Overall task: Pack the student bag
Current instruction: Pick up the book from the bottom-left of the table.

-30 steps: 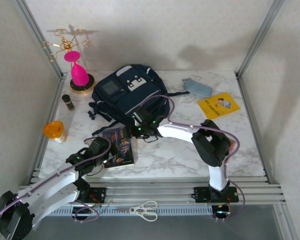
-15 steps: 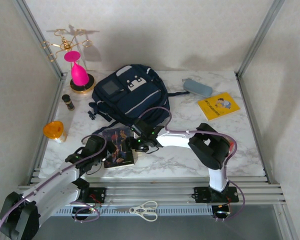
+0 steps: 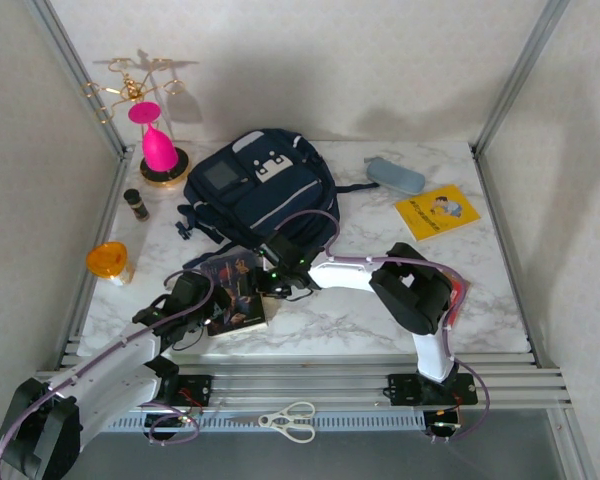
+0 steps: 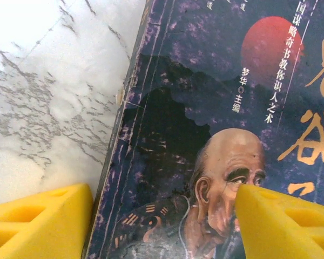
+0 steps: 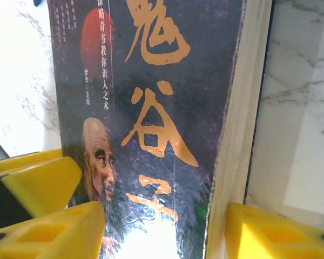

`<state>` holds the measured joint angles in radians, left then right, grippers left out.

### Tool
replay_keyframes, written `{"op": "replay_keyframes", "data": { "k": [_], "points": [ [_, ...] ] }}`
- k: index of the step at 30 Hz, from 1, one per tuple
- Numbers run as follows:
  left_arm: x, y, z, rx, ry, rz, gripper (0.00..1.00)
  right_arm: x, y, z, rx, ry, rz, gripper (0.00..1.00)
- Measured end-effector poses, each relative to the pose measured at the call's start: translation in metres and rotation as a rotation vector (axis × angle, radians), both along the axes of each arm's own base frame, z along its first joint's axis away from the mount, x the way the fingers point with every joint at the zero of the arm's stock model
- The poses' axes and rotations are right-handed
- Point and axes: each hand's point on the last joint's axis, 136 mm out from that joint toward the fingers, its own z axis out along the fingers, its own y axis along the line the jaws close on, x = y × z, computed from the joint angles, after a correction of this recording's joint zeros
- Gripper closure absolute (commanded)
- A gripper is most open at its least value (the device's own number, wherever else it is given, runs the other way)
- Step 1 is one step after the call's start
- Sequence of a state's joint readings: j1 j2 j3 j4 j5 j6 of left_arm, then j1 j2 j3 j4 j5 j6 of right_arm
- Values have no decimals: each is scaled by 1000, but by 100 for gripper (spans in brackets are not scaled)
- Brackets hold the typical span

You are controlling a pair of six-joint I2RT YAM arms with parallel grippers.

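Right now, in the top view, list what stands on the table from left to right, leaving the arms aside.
orange cup → dark bottle → pink vase → bag → grey pouch → yellow booklet

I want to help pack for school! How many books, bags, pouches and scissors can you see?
Books: 2, the dark book and the yellow book
Bags: 1, the student bag
Pouches: 1, the grey-blue pouch
Scissors: 1, the white-handled scissors
Total: 5
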<state>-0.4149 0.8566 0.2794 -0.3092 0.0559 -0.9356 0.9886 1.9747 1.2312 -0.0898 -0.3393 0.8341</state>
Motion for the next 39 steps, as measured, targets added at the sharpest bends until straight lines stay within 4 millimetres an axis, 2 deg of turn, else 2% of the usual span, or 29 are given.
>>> {"op": "replay_keyframes", "data": {
  "k": [9,22,26,29,35,39],
  "points": [
    [0,1,0,4,-5,4,32,-3,3,20,48,-11,26,55],
    [-1,4,2,11,-15,11,29,-9,6,27,67,-24,65,96],
    [-2,7,10,17,-30,18,20,-14,8,37,95,-28,78,100],
    [5,7,33,11,-77,26,15,-24,0,56,132,-35,93,100],
    [32,-4,118,-32,-251,2,6,-39,-27,100,208,-81,91,100],
    [38,-13,154,-68,-317,-39,4,-43,-46,129,269,-110,75,100]
  ]
}}
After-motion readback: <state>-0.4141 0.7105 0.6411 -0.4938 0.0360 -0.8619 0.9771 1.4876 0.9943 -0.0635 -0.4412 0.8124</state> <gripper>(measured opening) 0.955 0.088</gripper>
